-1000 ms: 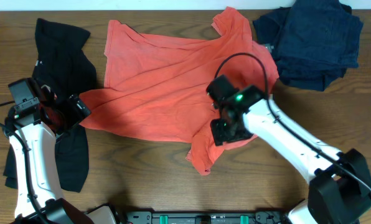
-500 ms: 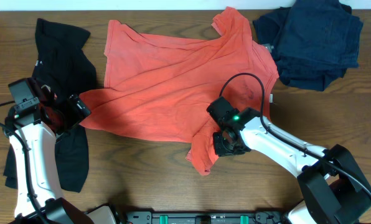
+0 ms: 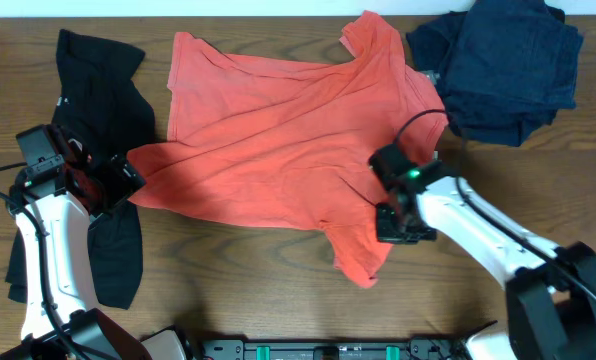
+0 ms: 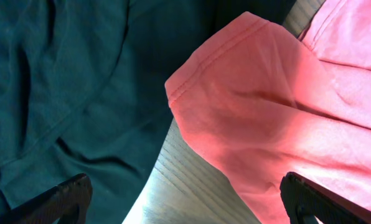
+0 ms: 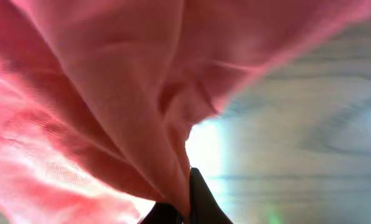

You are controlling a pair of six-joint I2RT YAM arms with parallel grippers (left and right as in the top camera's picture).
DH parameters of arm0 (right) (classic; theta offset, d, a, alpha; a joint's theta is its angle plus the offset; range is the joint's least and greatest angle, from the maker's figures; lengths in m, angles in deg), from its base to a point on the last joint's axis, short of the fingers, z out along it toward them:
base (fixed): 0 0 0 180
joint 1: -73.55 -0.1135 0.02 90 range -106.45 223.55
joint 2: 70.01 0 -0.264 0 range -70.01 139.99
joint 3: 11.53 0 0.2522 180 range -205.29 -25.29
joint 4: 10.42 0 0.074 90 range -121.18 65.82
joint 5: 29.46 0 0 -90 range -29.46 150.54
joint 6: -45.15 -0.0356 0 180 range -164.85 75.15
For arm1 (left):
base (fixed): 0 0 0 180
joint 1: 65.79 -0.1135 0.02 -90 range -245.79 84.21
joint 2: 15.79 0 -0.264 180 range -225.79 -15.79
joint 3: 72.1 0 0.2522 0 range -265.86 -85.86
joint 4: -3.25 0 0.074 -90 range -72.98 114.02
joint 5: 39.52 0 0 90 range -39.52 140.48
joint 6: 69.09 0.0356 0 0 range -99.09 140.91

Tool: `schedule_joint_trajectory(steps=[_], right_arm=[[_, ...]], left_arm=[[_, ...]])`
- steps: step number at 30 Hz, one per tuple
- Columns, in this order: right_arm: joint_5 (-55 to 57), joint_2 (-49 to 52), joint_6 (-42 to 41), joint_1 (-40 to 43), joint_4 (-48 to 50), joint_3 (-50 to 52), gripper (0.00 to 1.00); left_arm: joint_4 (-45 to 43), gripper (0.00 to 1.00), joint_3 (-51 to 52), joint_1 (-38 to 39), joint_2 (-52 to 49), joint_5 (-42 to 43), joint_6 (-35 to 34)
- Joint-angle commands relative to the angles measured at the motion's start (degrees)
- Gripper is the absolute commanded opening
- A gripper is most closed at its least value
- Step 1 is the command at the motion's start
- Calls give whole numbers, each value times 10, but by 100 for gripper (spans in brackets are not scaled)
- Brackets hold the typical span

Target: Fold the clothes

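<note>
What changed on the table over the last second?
The right gripper closed on the coral T-shirt at its near edge and pulled toward the robot's right, dragging that flap along. The left gripper stayed open over the sleeve; the black garment and dark blue pile did not move.

This looks like a robotics lab or test room, though little beyond the bench (image 3: pixel 238 275) shows. Two white robot arms, left (image 3: pixel 50 250) and right (image 3: pixel 483 228), rise from the lower edge of the wood-grain bench. A black equipment rail (image 3: pixel 308 350) sits at bottom centre, and a pale wall strip (image 3: pixel 228 5) crosses the top.
</note>
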Motion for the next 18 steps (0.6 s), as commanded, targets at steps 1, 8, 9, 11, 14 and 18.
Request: schedule_joint_trajectory(steps=[1,8,9,11,14,18], right_arm=[[15,-23,20,27,-16,3,1],[17,-31,51,83,-25,1,21],[15,-33,58,89,-28,-2,26],[9,-40,73,99,-42,-17,41],[-36,-61,106,97,-57,-40,61],[-129,-111,130,76,-54,-49,74]], left_arm=[[-2,98,-7,-2,-5,-9,10],[-2,98,-7,-2,-5,-9,10],[-2,98,-7,-2,-5,-9,10],[-2,98,-7,-2,-5,-9,10],[-2,98,-7,-2,-5,-9,10],[-2,98,-7,-2,-5,-9,10]])
